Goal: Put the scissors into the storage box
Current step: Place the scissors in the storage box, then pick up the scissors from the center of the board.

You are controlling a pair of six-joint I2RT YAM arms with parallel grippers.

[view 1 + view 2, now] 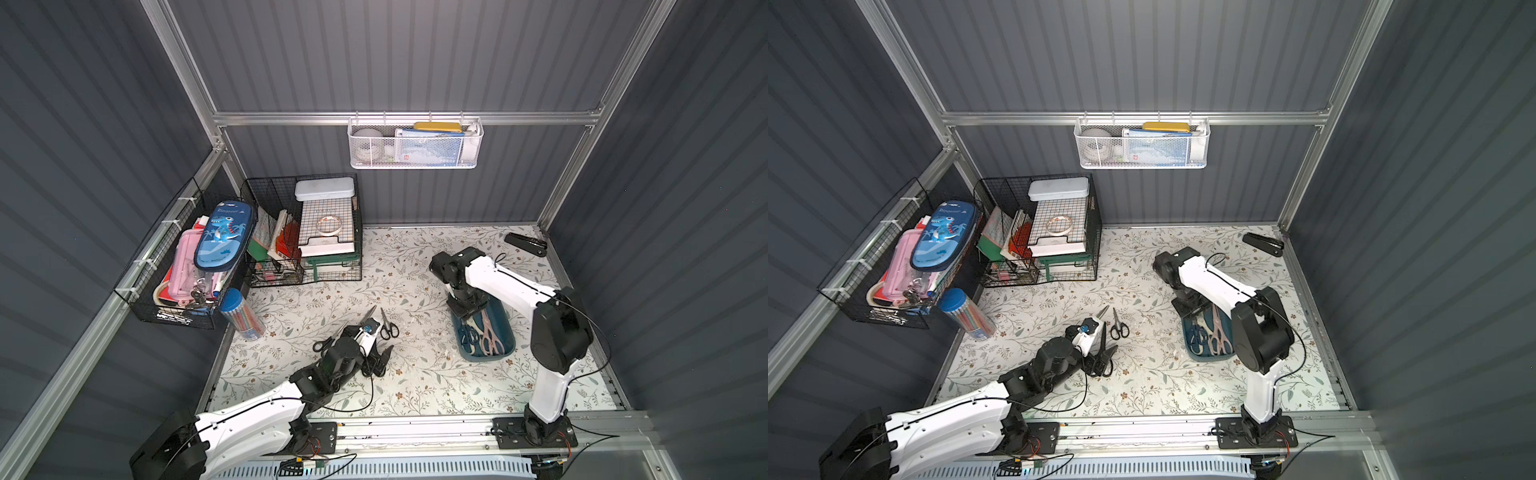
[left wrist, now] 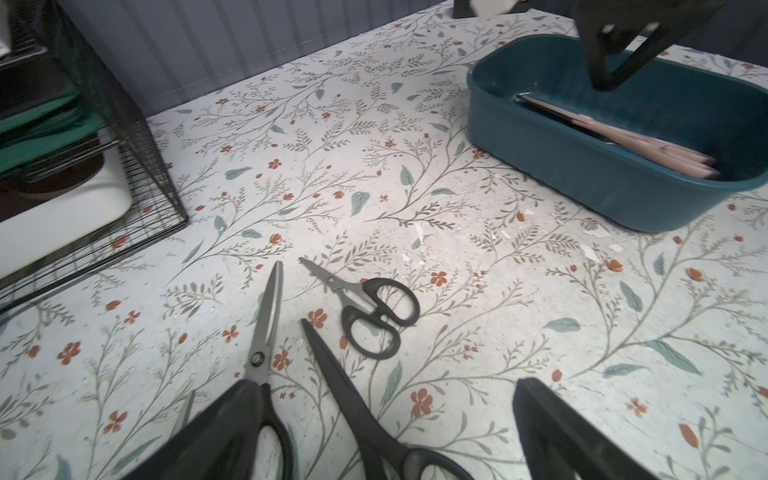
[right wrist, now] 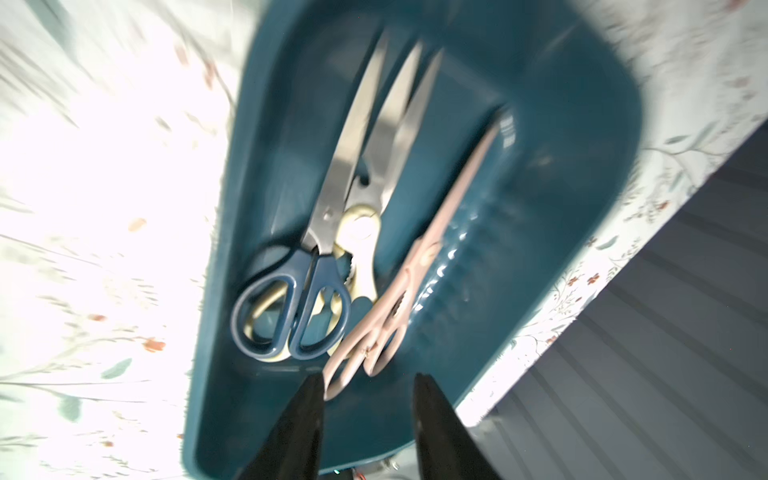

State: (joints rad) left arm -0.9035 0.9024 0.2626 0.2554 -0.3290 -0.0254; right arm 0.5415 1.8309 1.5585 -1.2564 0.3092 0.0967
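Jaws of the right pincer point(image 3: 370, 376) are standing apart with nothing between them, hanging over the storage box point(image 3: 582, 124). The wrist picture is blurring, but one fingertip is showing just beside a handle loop of the pink shears point(image 3: 419, 253); whether they are touching I cannot tell. Inside the box the pink shears are lying along one wall, and the blue-handled scissors point(image 3: 328, 208) are resting on top of the cream shears point(image 3: 361, 226), all blades pointing the same way. The left pincer point(image 2: 384, 384) is gaping wide and gripping nothing, hovering low over the floral counter point(image 2: 498, 291). A dark-bladed black pair point(image 2: 345, 395) is lying on the counter between its fingers, and a long steel-bladed pair point(image 2: 266, 324) is lying with its handle partly hidden behind one finger. A small black-handled pair point(image 2: 365, 303) is lying just beyond them. In a top view a fourth black-handled pair point(image 1: 328, 338) is showing beside the left wrist. In both top views the box point(image 1: 486, 358) point(image 1: 1208, 356) is sitting on the counter well apart from these four, on the right arm's side. Farther out, a black wedge-shaped tool point(image 1: 525, 243) is lying in the far corner, a black wire basket point(image 1: 355, 266) is standing at the back and a white mesh basket point(image 1: 415, 162) is hanging on the rear wall.
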